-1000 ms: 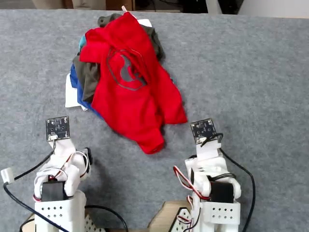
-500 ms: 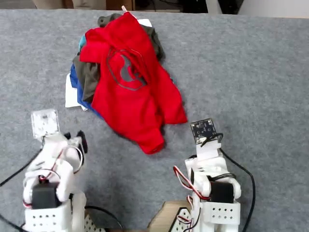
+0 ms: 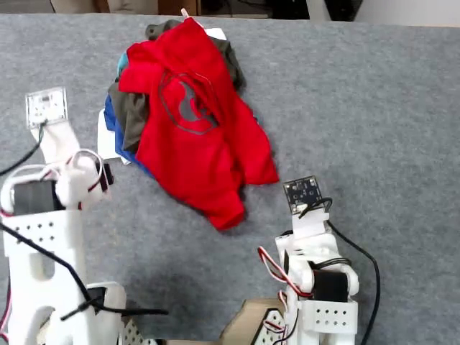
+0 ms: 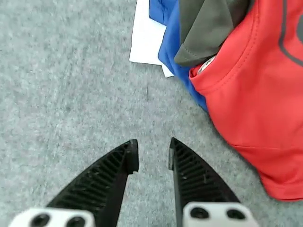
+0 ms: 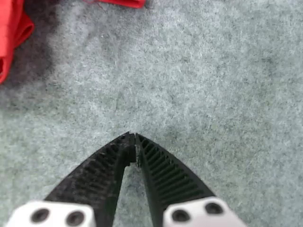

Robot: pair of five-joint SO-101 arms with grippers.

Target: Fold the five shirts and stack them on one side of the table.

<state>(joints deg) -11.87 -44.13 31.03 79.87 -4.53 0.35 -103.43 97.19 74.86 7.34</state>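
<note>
**A pile of shirts on a fuzzy grey tabletop**

The tabletop (image 3: 374, 108) is grey all over and looks soft and fuzzy, like carpet. It has little light and dark specks.

The shirts lie in one messy pile on the far left part of it. None of them is folded. The red shirt (image 3: 194, 136) is on top and is the biggest thing to see. It has a round grey picture on it, and it spreads out toward the middle of the tabletop. A blue shirt (image 4: 170, 42) and a dark grey-green shirt (image 4: 208, 23) peek out from under it. A flat white piece (image 4: 147, 38) lies at the very bottom, touching the tabletop. I cannot tell if it is cloth or paper.

The left arm (image 3: 54, 183) stands tall just beside the pile. The left jaws are open a little bit and hold nothing. They hang over the grey tabletop, near the white piece and the blue shirt.

The right arm (image 3: 314, 262) sits at the near edge, apart from the pile. The right jaws are closed, tip to tip, with nothing in them, over the grey tabletop. A bit of the red shirt is near them.

A wooden board (image 3: 248, 320) sits between the two arm bases. Past the far edge is some brown wood (image 3: 133, 6) and dark shapes, too small to make out.
</note>
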